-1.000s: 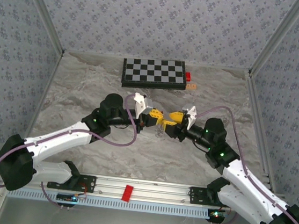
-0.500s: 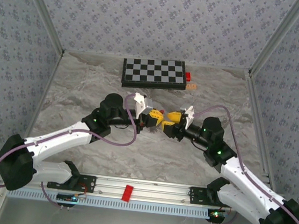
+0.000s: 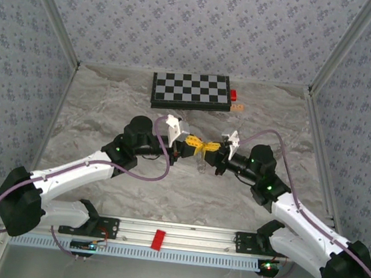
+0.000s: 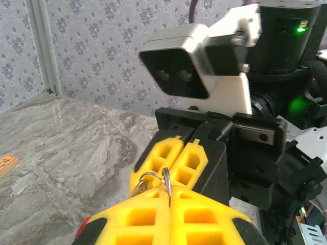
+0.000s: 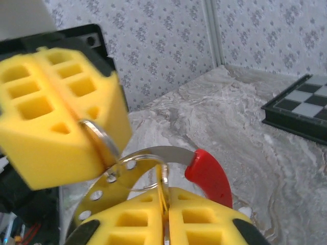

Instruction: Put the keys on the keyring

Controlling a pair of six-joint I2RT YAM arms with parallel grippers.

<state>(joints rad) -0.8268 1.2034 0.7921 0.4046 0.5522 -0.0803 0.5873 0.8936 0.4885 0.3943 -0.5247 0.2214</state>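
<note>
Marbled surface, middle: left pincer (image 3: pixel 192 142) clamps a small silver ring (image 4: pixel 166 179); right pincer (image 3: pixel 214 148) is pinched together just beside the keyring (image 5: pixel 207 176), raised between them. Probably light, stiff, slippery wire: grip its grey rim near the red.

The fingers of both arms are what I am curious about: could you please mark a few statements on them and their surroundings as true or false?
1. The left fingers and the right fingers meet tip to tip in front of the chessboard. True.
2. The left fingers are wide open. False: they are shut on a small metal ring.
3. The red section of the keyring sits right by the shut right fingers. True.
4. The chessboard lies between the arm bases. False: it lies at the far side of the table, near the back wall.
</note>
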